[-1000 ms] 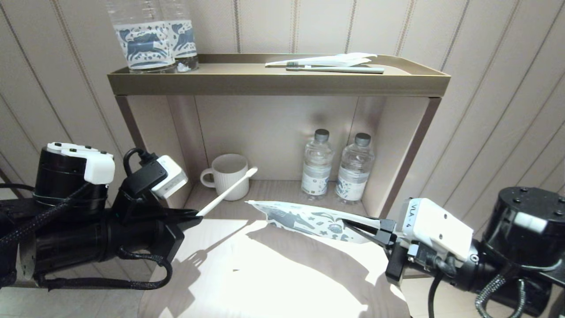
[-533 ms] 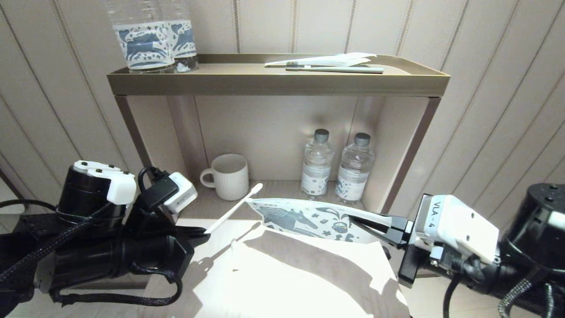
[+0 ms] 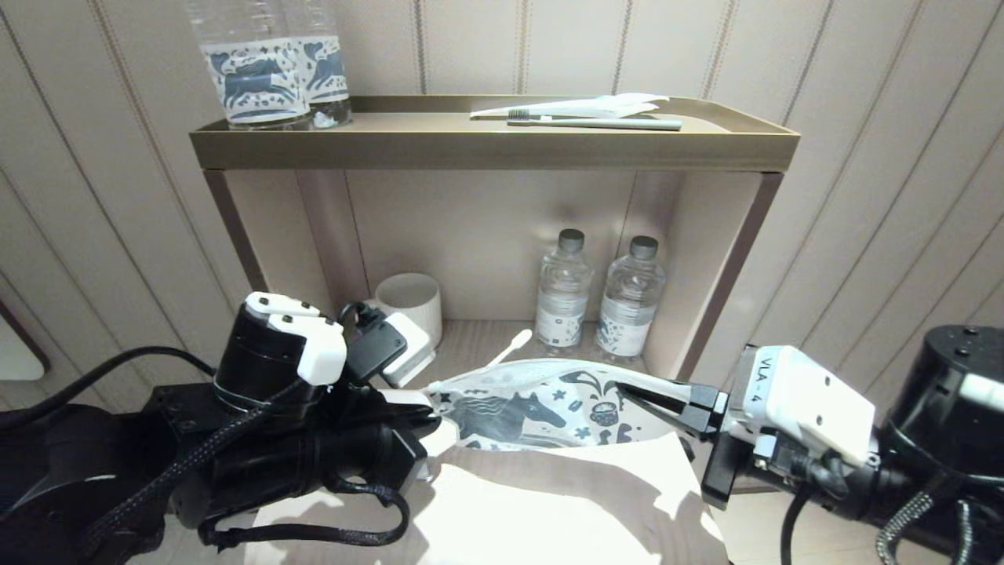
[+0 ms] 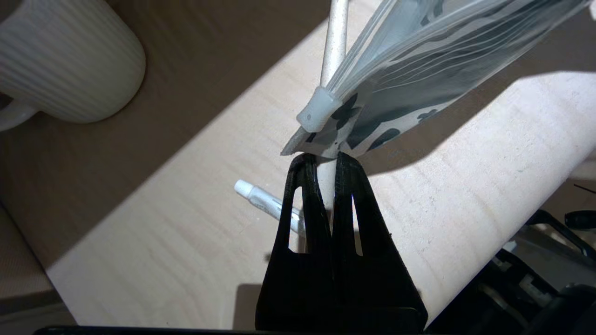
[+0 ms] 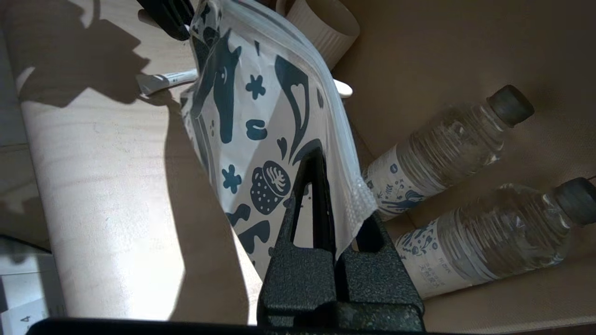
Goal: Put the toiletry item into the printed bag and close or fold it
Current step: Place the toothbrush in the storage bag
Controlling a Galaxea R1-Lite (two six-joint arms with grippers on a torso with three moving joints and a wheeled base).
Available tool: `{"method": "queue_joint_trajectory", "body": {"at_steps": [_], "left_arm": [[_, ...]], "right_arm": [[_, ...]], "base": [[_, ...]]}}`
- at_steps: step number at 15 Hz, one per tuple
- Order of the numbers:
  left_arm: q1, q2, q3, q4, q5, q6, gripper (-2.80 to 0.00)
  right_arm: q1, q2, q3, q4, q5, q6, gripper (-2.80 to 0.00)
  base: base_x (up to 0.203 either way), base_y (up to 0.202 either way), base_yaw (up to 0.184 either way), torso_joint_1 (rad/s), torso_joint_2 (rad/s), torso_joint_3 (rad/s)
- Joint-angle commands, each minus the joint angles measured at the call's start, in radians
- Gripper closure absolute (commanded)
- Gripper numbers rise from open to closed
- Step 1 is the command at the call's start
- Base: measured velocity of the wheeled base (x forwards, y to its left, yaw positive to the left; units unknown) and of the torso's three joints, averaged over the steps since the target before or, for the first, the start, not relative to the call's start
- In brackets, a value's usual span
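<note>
Toothbrush handle clamped in the left gripper (image 4: 326, 160), its far end running alongside the mouth of the printed bag (image 3: 541, 408).
Nearest, both grippers hang over the pale wooden tabletop (image 3: 549, 510): the left fingers (image 4: 302, 204) are closed on the white toothbrush (image 4: 336, 42) right at the bag's slider end, and a small toothpaste tube (image 4: 265, 202) lies on the table just beneath them. The right gripper (image 5: 326, 204) is pinched shut on the opposite end of the bag, which is held off the table between the two. Beyond the fingertips stand a ribbed mug (image 3: 408, 302) and two water bottles (image 3: 600, 294) in the shelf recess; a second toothbrush (image 3: 596, 123) lies on the top tray (image 3: 471, 145).
</note>
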Motion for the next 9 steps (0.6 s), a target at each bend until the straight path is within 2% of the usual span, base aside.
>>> {"method": "queue_joint_trajectory", "body": {"at_steps": [1, 3, 9], "left_arm": [[-0.009, 0.026, -0.022, 0.001, 0.004, 0.002, 0.0], [-0.013, 0.038, -0.04, -0.002, 0.042, 0.005, 0.0], [-0.049, 0.065, -0.097, 0.01, 0.054, 0.013, 0.0]], "right_arm": [[0.0, 0.018, 0.003, -0.007, 0.002, -0.004, 0.0], [0.0, 0.019, 0.008, -0.008, 0.002, -0.007, 0.0], [0.006, 0.053, 0.011, -0.012, 0.002, -0.008, 0.0]], "base": [[0.0, 0.0, 0.0, 0.0, 0.0, 0.0], [0.0, 0.0, 0.0, 0.0, 0.0, 0.0], [0.0, 0.0, 0.0, 0.0, 0.0, 0.0]]}}
